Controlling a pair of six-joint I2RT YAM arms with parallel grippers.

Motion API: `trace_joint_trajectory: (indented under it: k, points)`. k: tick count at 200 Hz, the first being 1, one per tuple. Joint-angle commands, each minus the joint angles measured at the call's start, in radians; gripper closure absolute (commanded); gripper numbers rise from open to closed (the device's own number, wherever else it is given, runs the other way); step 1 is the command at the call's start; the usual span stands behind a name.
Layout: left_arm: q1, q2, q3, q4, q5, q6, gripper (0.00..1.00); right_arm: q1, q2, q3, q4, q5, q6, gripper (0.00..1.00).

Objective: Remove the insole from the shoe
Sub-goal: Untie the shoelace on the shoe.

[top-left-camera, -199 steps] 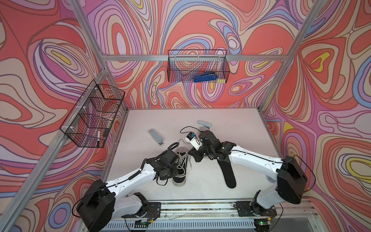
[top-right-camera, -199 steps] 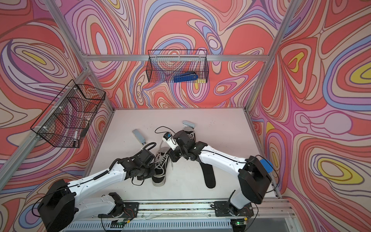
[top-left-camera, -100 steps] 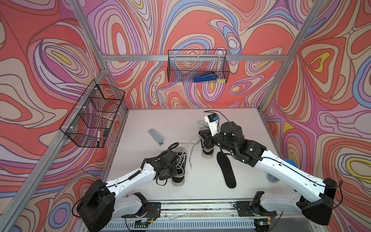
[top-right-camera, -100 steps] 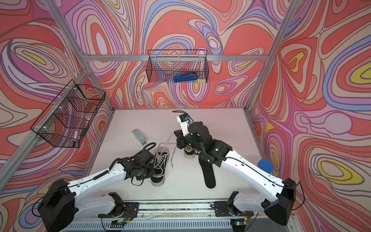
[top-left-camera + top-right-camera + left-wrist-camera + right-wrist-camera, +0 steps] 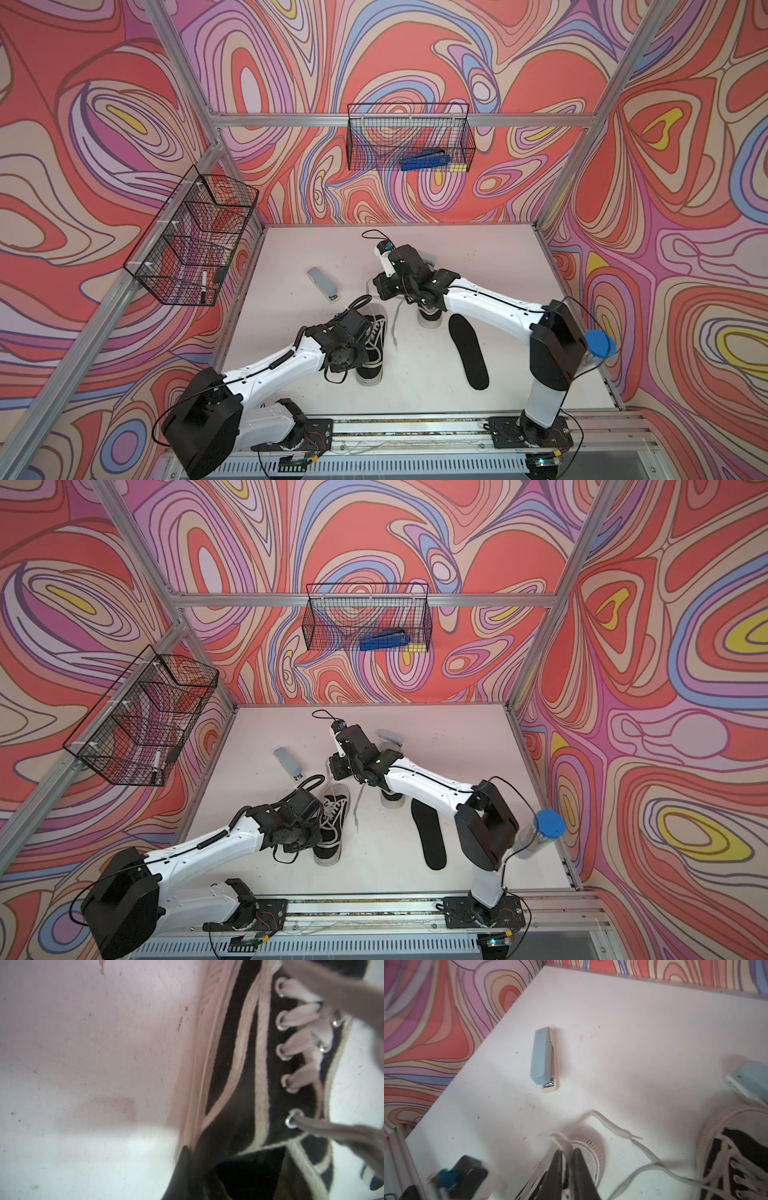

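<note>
Black flat insole (image 5: pixel 469 353) lies on the white table (image 5: pixel 519 270), near a black lace-up sneaker (image 5: pixel 372 361): likely light, floppy; pinch its narrow end. Right gripper (image 5: pixel 568 1150) slightly parted; left gripper (image 5: pixel 360 332), cannot tell.

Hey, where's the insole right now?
In both top views the insole lies flat on the table, toward its right side, just right of the shoe under the right arm.

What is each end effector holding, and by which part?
Left end effector: cannot be told; it is beside the black sneaker. Right end effector: apparently nothing, jaws slightly apart by its toe cap.
</note>
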Motion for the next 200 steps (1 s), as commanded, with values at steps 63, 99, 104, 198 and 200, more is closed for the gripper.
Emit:
trace_joint_trajectory:
  k: [63, 99, 104, 198, 200]
  points:
    - [0.006, -0.156, 0.115, -0.200, -0.113, 0.044, 0.36, 0.017, -0.222, -0.201, -0.238, -0.006, 0.152, 0.41]
    - [0.011, -0.187, 0.120, -0.257, -0.112, 0.082, 0.34, 0.170, -0.305, -0.311, -0.248, -0.015, 0.337, 0.40]
    - [0.011, -0.184, 0.119, -0.259, -0.105, 0.087, 0.34, 0.187, -0.300, -0.314, -0.238, -0.019, 0.353, 0.40]
    - [0.013, -0.030, 0.092, -0.119, 0.008, 0.146, 0.41, 0.261, -0.043, -0.247, -0.182, -0.080, 0.385, 0.46]
    - [0.013, -0.026, 0.090, -0.114, 0.007, 0.146, 0.41, 0.262, -0.038, -0.245, -0.181, -0.082, 0.384, 0.46]
